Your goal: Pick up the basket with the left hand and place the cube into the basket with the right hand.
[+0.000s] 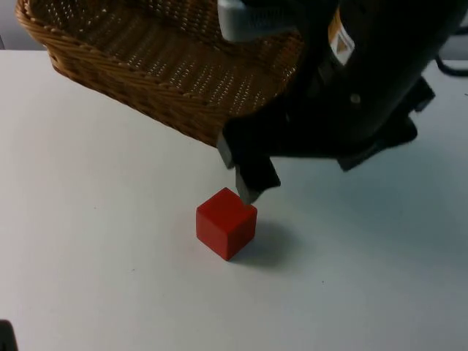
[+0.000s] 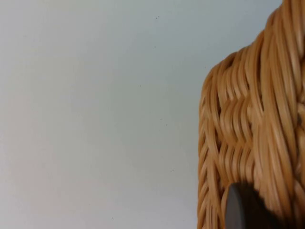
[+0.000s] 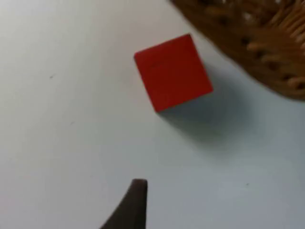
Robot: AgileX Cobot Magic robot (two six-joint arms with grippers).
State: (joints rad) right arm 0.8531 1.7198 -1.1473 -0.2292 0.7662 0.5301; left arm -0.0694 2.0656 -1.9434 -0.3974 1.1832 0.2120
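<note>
Top view: cube just below fingers

- An orange-and-white sticker sits on the black housing of the right arm in the top view — its print cannot be read, and only the colour bands can be made out.
- No letters, numbers or brand marks can be read on the red cube, the woven basket or the white counter — in any of the three views.
</note>
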